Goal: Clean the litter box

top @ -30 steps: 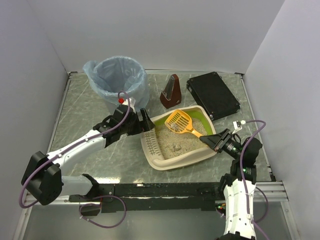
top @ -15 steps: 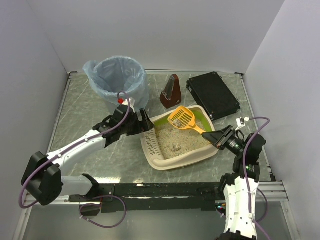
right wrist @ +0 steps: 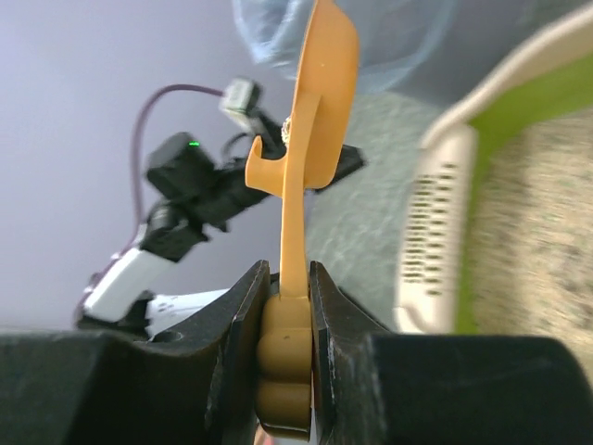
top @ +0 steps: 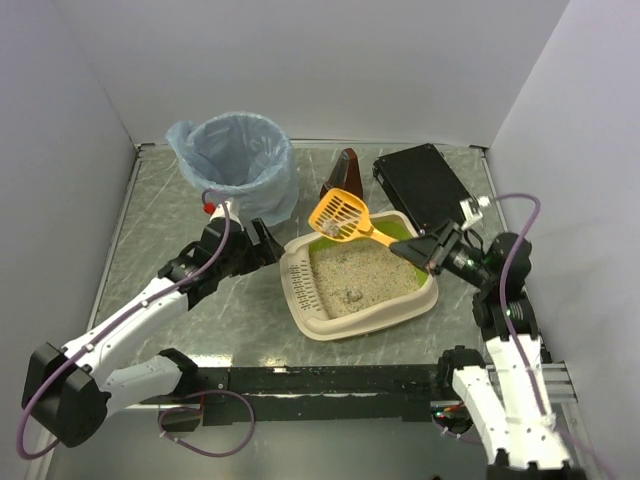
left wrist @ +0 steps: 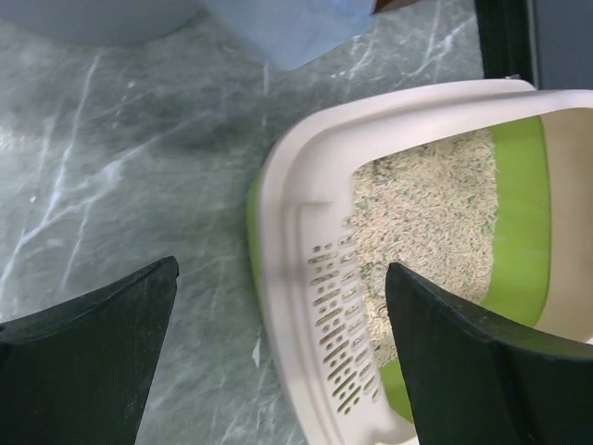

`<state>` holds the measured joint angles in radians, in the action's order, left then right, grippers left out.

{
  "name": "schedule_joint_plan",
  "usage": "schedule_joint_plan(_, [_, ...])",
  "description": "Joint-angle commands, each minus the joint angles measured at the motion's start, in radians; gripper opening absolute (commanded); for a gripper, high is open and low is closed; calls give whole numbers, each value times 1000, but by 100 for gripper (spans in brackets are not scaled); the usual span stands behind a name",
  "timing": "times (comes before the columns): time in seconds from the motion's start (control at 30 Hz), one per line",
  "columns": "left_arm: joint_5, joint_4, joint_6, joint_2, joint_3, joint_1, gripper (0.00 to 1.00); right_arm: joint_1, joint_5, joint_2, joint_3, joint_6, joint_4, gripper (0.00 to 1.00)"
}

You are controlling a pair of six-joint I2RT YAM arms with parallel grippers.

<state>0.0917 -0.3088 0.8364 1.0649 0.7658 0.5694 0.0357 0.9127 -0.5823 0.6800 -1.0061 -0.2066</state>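
The cream litter box (top: pixel 300 290) with a green far wall and sandy litter sits mid-table. A small dark clump (top: pixel 350 294) lies in the litter. My right gripper (top: pixel 415 250) is shut on the handle of an orange slotted scoop (top: pixel 337 216). The scoop's head hangs in the air above the box's far left corner, tilted toward the bin. In the right wrist view the scoop (right wrist: pixel 315 111) stands edge-on between the jaws of the right gripper (right wrist: pixel 289 278). My left gripper (top: pixel 268 246) is open just left of the box. In its wrist view the left gripper (left wrist: pixel 281 269) hovers over the slotted rim (left wrist: pixel 324 306), holding nothing.
A round bin lined with a blue bag (top: pixel 235 165) stands at the back left, close to the scoop's head. A brown pyramid-shaped object (top: pixel 345 175) stands behind the scoop. A flat black case (top: pixel 425 190) lies at the back right. Walls close in on three sides.
My right gripper has lifted the scoop out of the litter, up and to the left toward the bin. The left gripper has drawn back leftward from the box's rim.
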Motion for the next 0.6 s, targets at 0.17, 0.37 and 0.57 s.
schedule_joint_plan(0.17, [48, -72, 53, -149, -78, -22, 97, -316, -222, -379, 410, -140, 122, 0])
schedule_joint_plan(0.37, [22, -95, 119, -242, -137, -23, 97, -402, -301, -701, 711, -160, 130, 0])
schedule_joint_plan(0.57, [42, -144, 161, -333, -174, -25, 97, -483, -432, -1063, 1065, -31, -65, 0])
